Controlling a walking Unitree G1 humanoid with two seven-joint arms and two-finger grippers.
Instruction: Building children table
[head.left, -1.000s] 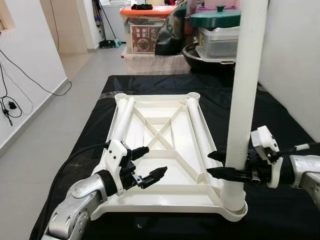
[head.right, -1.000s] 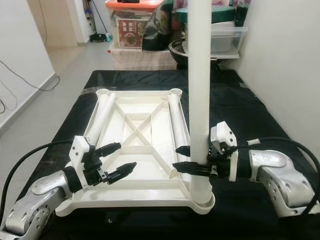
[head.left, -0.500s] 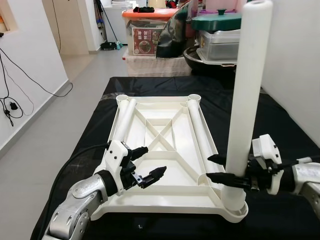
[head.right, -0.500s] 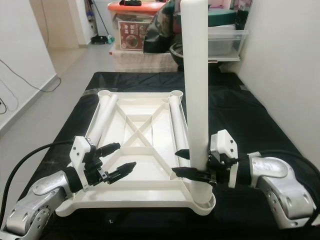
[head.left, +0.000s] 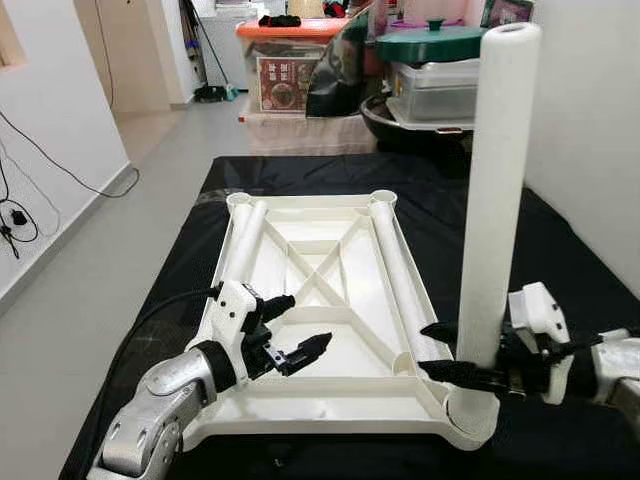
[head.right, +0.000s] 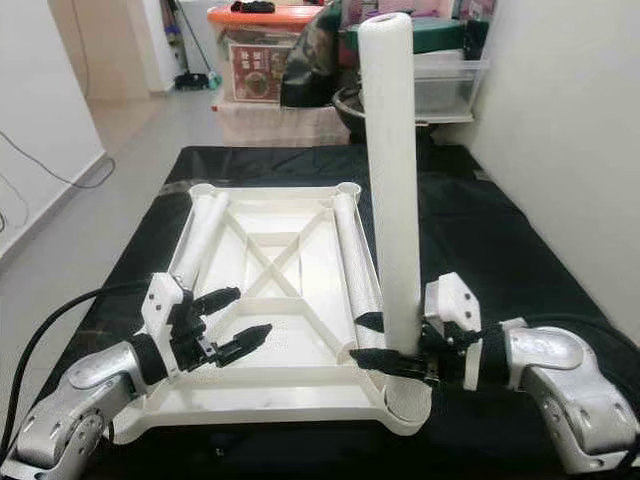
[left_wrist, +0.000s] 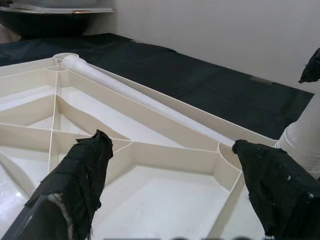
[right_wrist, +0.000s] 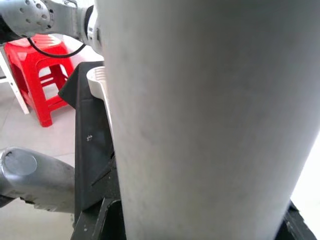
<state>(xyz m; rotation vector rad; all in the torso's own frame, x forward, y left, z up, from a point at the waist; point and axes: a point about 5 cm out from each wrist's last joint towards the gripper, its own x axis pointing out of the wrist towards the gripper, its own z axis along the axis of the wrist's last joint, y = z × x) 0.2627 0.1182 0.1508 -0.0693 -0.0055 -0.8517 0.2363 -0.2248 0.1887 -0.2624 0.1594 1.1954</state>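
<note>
Black cloth (head.left: 560, 250) covers the surface on which the work lies, the largest element in the scene. On it rests the white plastic children's tabletop (head.left: 320, 290), upside down, its ribbed underside up and a round socket at each corner. Two loose legs lie flat inside it along its long sides: the left loose leg (head.left: 243, 245) and the right loose leg (head.left: 392, 262), each pointing toward a far corner socket.

The upright leg (head.left: 497, 190) stands vertical in the near right corner socket (head.left: 470, 415), its long axis perpendicular to the tabletop. The right claw (head.left: 445, 352) grips this leg low down, just above the socket, one finger on each side; the right wrist view shows the leg pressed close between the fingers. The leg appears seated or nearly so.

The left claw (head.left: 290, 328) hovers open over the near left part of the inverted tabletop, holding nothing. The left loose leg lies just ahead of it, long axis running away from the robot; this arm is the nearer one, so a grasp would likely close across the leg's width.
</note>
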